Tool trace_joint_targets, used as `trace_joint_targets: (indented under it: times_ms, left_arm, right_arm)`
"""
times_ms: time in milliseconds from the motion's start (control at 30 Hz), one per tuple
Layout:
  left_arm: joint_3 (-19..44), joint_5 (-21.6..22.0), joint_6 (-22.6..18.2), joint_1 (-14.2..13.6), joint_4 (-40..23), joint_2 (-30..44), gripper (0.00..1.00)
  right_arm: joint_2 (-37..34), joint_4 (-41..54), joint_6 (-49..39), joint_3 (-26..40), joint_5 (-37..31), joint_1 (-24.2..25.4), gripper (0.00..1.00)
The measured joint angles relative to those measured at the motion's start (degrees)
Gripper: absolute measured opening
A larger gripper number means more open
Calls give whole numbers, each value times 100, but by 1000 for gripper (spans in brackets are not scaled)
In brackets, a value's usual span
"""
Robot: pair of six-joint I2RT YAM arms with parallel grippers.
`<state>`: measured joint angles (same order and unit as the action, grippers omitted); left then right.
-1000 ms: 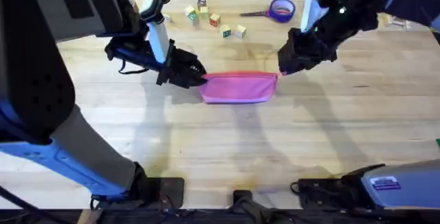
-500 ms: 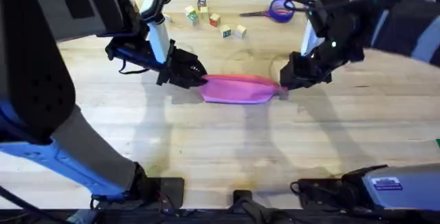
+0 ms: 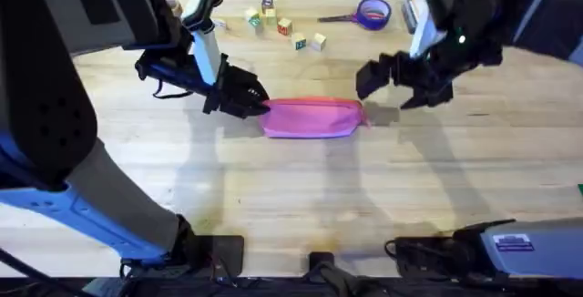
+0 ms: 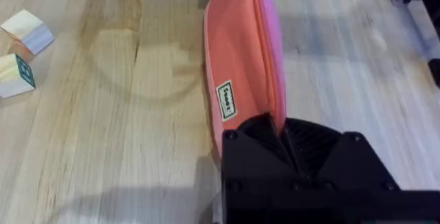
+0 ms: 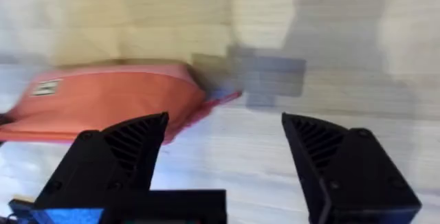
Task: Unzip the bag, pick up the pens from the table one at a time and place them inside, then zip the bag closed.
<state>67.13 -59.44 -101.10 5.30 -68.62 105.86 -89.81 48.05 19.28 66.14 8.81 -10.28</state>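
Left gripper (image 3: 258, 105) pinched on the pink pencil pouch (image 3: 312, 117) end; right gripper (image 3: 392, 83) spread wide, just beside the other end, apart.

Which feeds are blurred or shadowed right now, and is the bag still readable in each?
Right wrist view: motion-smeared, the bag soft-edged, a blocky shadow beside its end. Left wrist view: sharp, the label readable, the left end effector clamped on the bag's end. Overhead view: arm shadows fall across the table; the right arm is blurred.
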Motion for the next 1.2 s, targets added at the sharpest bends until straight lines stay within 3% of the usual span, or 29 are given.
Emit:
trace_joint_targets:
  times_ms: [233,400,433,467,933,1100,1200]
  left_arm:
    - [1,13,-4,0,-1,0,65]
    - [2,-55,-2,0,-17,0,846]
    - [2,-62,21,0,-21,0,950]
    - [2,-64,20,0,-22,1,981]
    - [15,-51,17,0,-122,-56,996]
    - [39,200,51,50,-241,-827,996]
    - [46,403,272,66,-253,-1327,996]
  right_arm:
    - [423,168,-65,327,94,-215,997]
    - [864,264,-191,327,111,-348,997]
    - [937,307,-205,327,111,-359,997]
    - [1017,350,-230,327,112,-359,997]
    - [2032,765,-569,327,-214,-359,997]
    - [2432,1261,-771,327,-656,-359,998]
    - [2604,1364,-847,327,-750,-359,998]
